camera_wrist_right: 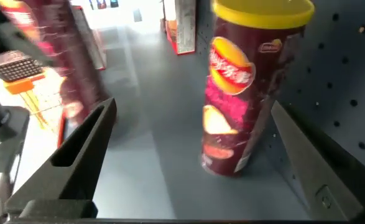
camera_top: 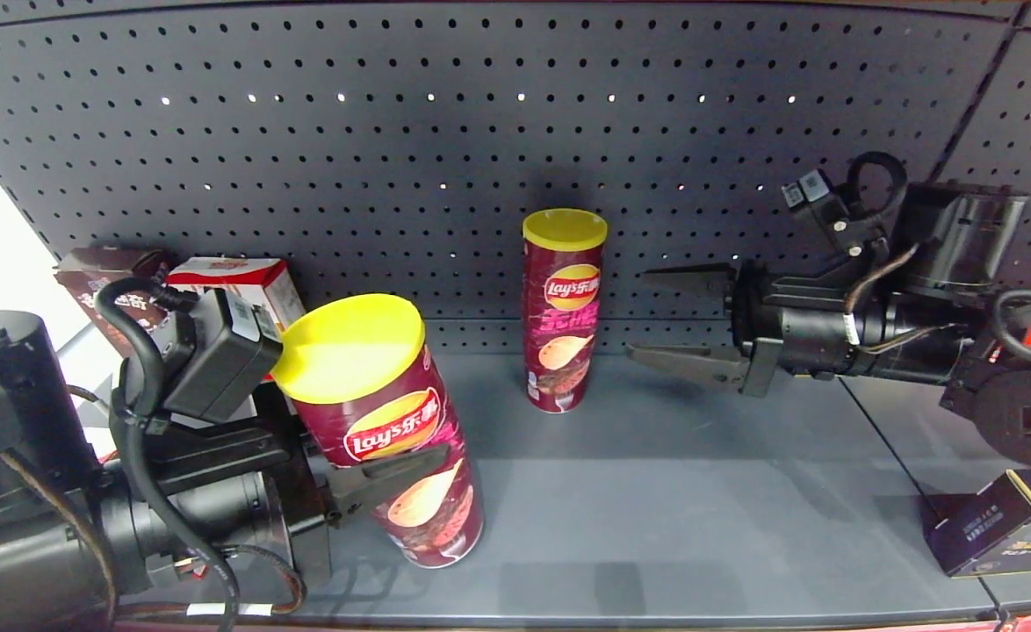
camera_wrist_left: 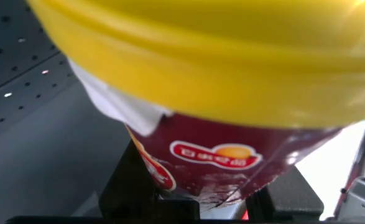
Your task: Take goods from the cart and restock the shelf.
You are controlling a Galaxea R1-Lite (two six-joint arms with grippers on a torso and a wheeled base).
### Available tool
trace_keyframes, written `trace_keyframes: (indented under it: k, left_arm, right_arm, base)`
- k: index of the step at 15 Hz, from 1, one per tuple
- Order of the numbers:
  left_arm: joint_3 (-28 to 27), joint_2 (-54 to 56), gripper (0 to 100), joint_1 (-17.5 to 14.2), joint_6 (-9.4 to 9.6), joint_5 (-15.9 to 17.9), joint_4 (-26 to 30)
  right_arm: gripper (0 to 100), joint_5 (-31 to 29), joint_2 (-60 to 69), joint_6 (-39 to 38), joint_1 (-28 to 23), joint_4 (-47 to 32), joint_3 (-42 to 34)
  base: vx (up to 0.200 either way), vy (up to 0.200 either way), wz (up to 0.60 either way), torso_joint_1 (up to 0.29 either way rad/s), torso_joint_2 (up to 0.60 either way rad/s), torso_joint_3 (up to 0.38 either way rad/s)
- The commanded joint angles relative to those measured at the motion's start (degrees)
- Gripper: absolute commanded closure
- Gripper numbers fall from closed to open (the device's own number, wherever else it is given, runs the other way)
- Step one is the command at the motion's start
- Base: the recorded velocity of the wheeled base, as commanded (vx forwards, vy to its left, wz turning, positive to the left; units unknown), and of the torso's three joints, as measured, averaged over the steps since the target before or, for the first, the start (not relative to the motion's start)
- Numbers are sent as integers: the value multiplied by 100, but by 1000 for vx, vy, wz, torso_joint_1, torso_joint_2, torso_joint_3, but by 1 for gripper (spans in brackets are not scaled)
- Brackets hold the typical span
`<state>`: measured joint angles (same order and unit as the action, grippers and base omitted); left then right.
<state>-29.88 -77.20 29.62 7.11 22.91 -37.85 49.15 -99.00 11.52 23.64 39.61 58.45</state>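
Note:
A maroon chips can (camera_top: 388, 430) with a yellow lid leans tilted at the shelf's front left, and my left gripper (camera_top: 410, 456) is shut on its middle. Its base is at or just above the shelf floor. The left wrist view has the lid close up over the can body (camera_wrist_left: 219, 162), held in the left gripper (camera_wrist_left: 210, 199). A second, matching can (camera_top: 561, 312) stands upright near the pegboard. My right gripper (camera_top: 678, 320) is open just to its right, apart from it. In the right wrist view this can (camera_wrist_right: 241, 93) stands ahead of the open right gripper (camera_wrist_right: 193, 109).
A white-and-red box (camera_top: 234, 281) and a brown box (camera_top: 103, 272) stand at the back left. A dark box (camera_top: 998, 522) lies at the front right. The grey shelf floor (camera_top: 656, 491) is bare between the cans and the front edge. The pegboard (camera_top: 480, 114) closes the back.

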Motion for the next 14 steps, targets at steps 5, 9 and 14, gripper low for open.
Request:
trace_keyframes:
  k: [5, 9, 14]
  left_arm:
    - [-18, 47, 100, 0, -148, 91, -3]
    - [-9, 47, 100, 0, -148, 100, -3]
    - [-9, 47, 100, -9, -148, 91, -3]
  right_arm:
    - [0, 138, -911, 70, -26, -41, 782]
    - [0, 130, -1139, 70, -26, -41, 843]
    - [0, 121, -1376, 70, -87, -41, 931]
  base:
    - [0, 0, 0, 0, 0, 0]
    - [0, 0, 0, 0, 0, 0]
    - [0, 0, 0, 0, 0, 0]
